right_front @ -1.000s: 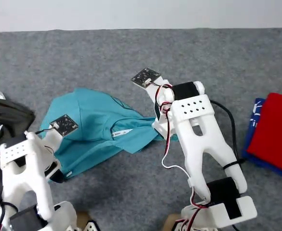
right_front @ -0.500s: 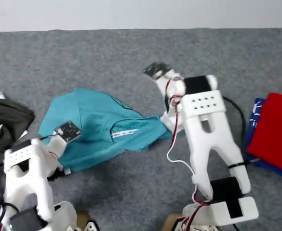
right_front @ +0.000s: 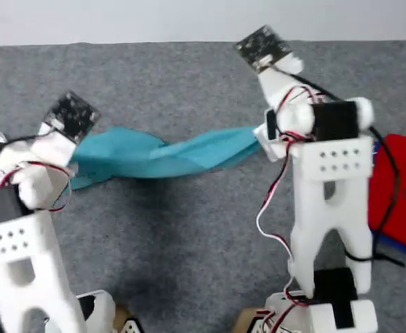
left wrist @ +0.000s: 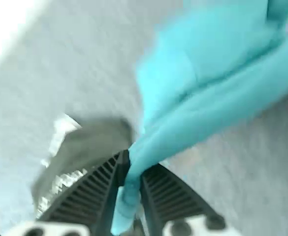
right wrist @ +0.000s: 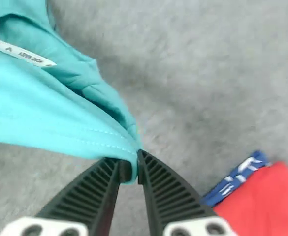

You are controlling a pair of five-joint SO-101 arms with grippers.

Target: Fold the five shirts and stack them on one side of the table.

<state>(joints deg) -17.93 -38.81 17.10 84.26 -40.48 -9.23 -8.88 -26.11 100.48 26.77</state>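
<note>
Your left gripper [left wrist: 130, 164] and right gripper [right wrist: 129, 167] each pinch an end of the teal fabric shirt [right_front: 162, 154], holding it stretched, presumably to flatten it

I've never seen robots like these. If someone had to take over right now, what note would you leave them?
Left gripper: jaws shut on one end of the teal shirt.
Right gripper: jaws shut on the other end.
The teal shirt is stretched between them over the grey table, not folded. A folded red shirt lies on a blue shirt at the table's right side.
Done: that stack seems begun with two shirts.
Left: lay the teal shirt flat, fold it, add it to the stack, then do the remaining shirts.
</note>
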